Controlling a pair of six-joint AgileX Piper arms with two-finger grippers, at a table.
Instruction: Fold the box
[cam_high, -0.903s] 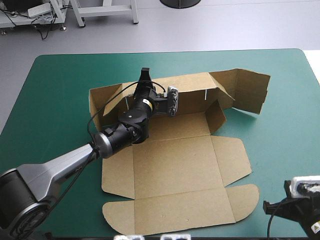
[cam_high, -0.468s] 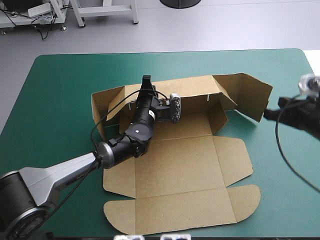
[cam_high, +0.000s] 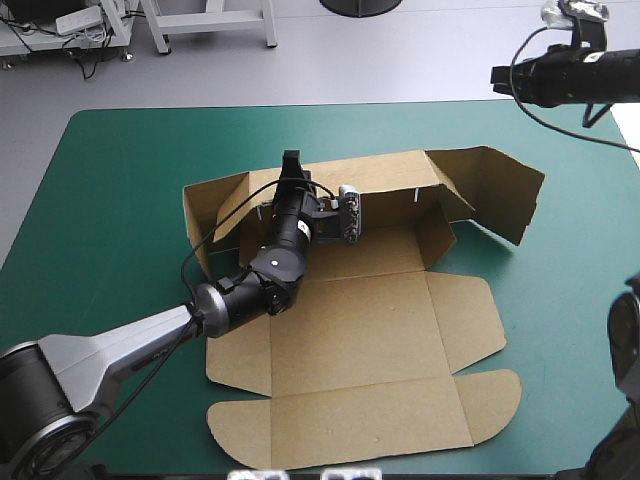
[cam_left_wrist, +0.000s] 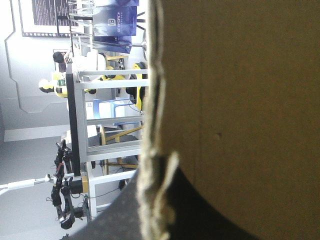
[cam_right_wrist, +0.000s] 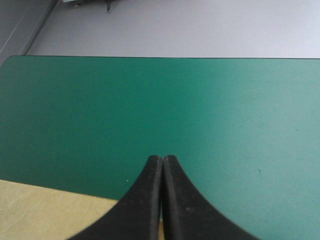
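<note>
The brown box (cam_high: 355, 330) lies open on the teal-green cover, its base and front flaps flat. Its rear wall (cam_high: 385, 175) stands raised, with a side flap (cam_high: 500, 190) angled up at the right. My left gripper (cam_high: 291, 162) is at the top edge of that rear wall, left of its middle, shut on the board. In the left wrist view the board's edge (cam_left_wrist: 155, 125) runs between the black fingers (cam_left_wrist: 200, 215) and fills most of the view. My right gripper (cam_high: 497, 76) hangs high over the table's far right, shut and empty (cam_right_wrist: 161, 159); a corner of the box (cam_right_wrist: 45, 215) lies below it.
Bare teal-green cover (cam_high: 120, 190) surrounds the box on all sides, widest at the left and the right. The table's far edge (cam_right_wrist: 160, 57) runs ahead of the right gripper.
The right arm has swung up from the table's near right corner to high over the far right. The left gripper and the box's rear wall shifted slightly, then held still.
</note>
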